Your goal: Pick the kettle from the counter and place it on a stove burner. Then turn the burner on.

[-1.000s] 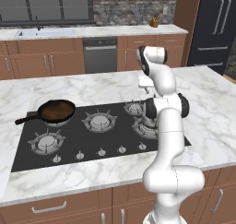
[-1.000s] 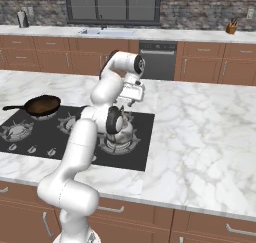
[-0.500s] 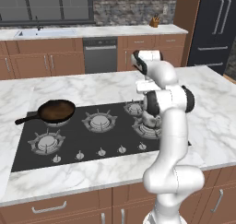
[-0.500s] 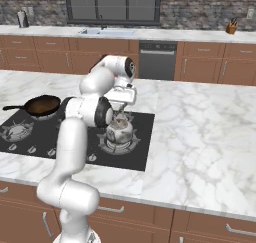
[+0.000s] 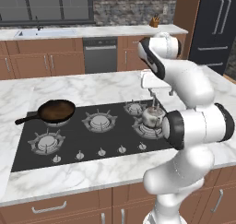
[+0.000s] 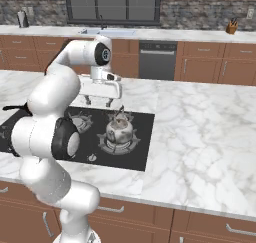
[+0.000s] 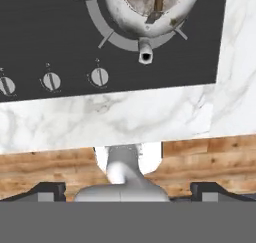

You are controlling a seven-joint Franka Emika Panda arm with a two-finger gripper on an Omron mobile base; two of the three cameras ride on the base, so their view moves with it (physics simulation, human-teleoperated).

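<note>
The silver-grey kettle (image 5: 152, 117) (image 6: 120, 130) stands upright on the front right stove burner (image 5: 144, 128) (image 6: 107, 145) of the black cooktop. In the hand view the kettle (image 7: 150, 4) is at the top, its spout pointing toward the knobs (image 7: 99, 77). My gripper (image 5: 161, 95) (image 6: 98, 101) (image 7: 128, 189) hangs open above the cooktop, in front of the kettle and apart from it, with nothing between its fingers. The white marble counter (image 5: 92, 174) (image 6: 200, 132) surrounds the cooktop.
A dark frying pan (image 5: 56, 111) sits on the back left burner. A row of small silver knobs (image 5: 101, 151) runs along the cooktop's front edge. Behind, a second counter carries a sink (image 5: 39, 33), and a dark fridge (image 5: 216, 29) stands at the right.
The hand has drawn up and away from the kettle, which stays on the burner. The arm's elbow has swung round toward the front.
</note>
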